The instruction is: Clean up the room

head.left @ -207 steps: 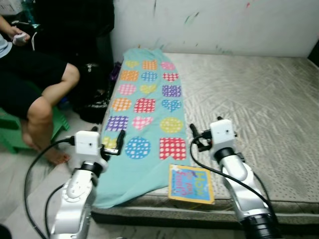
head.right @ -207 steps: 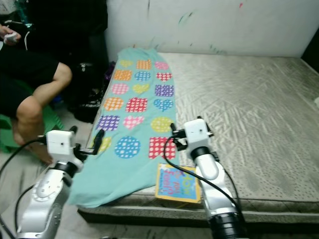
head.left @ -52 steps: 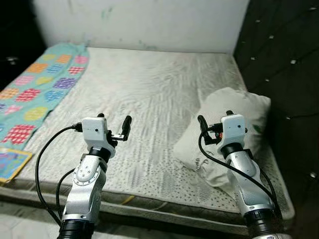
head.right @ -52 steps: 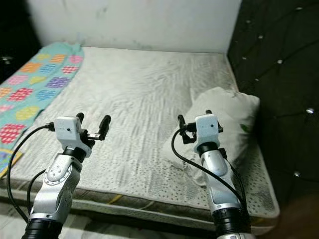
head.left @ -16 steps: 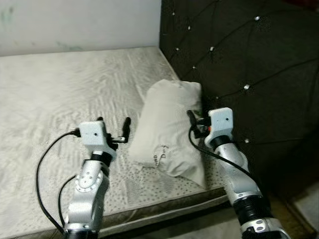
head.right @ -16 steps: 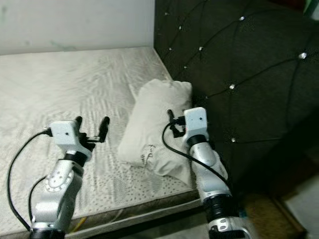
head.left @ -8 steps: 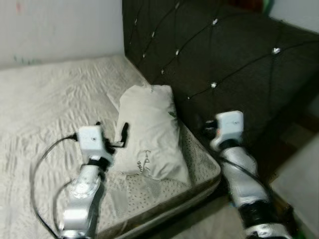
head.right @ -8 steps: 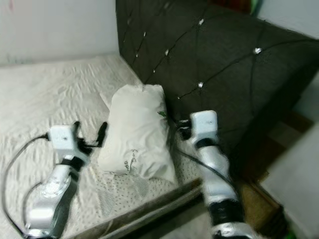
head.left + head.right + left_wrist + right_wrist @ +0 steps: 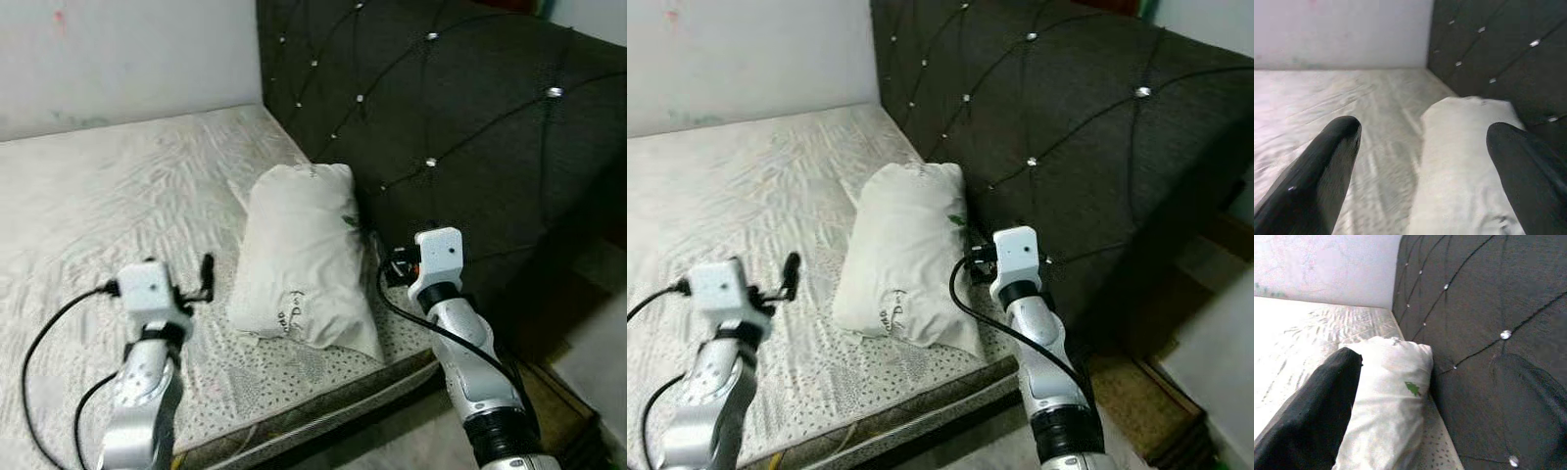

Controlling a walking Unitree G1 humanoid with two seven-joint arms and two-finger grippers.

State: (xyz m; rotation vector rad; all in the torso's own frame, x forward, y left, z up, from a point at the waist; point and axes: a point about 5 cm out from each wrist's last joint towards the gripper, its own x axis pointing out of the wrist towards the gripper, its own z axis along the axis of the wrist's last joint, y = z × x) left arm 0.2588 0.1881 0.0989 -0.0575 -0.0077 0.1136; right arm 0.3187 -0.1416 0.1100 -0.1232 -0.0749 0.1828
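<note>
Your target here looks to be the white pillow [image 9: 302, 257], which lies lengthwise on the right side of the mattress [image 9: 118, 196], its far end close to the dark tufted headboard [image 9: 441, 117] and its near end almost at the mattress's near edge. It sits skewed rather than squared to the headboard, which is probably why it counts as something to tidy.

You have both arms raised in front of the robot, one on each side of the pillow, as though set up for a two-sided pick. The left gripper [image 9: 1422, 161] hovers above the mattress just left of the pillow, fingers spread wide and holding nothing; its wrist view looks along the pillow's length toward the headboard. The right gripper [image 9: 1435, 406] hangs just right of the pillow, in front of the headboard, fingers also spread and empty, with the pillow's small green print [image 9: 1411, 388] between them in its wrist view.

Neither gripper touches the pillow yet, so you would likely need to close in from both sides.
</note>
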